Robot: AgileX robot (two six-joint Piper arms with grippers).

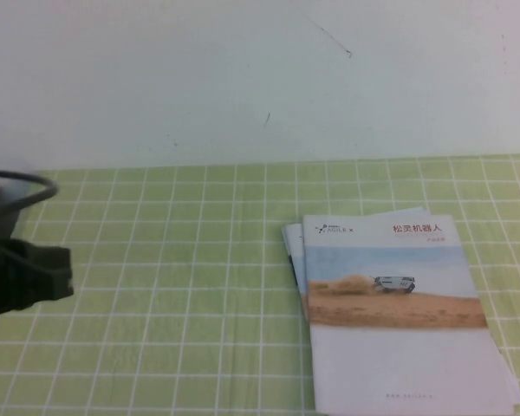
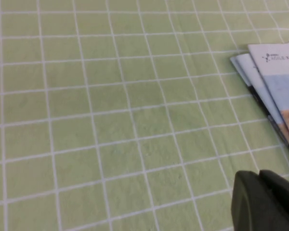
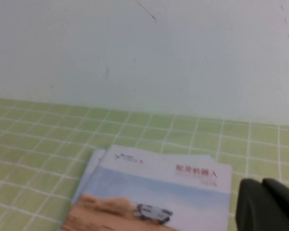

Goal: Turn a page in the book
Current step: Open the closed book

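The book (image 1: 390, 312) lies closed on the right of the green checked tablecloth, its cover showing a white rover on tan desert under a red title. Its page (image 1: 399, 260), the front leaf, lies flat. The book also shows in the left wrist view (image 2: 282, 72) and the right wrist view (image 3: 154, 192). My right gripper (image 3: 262, 182) is outside the high view; it hovers shut and empty on my side of the book. My left arm (image 1: 26, 269) sits at the table's left edge. The left gripper (image 2: 260, 173) is shut, holds nothing, and is well left of the book.
Other thin brochures (image 1: 291, 247) lie under the book, their corners fanning out at its left and far edges (image 2: 242, 65). The checked cloth (image 1: 156, 286) covers the table up to a pale wall (image 1: 243, 69) at the back.
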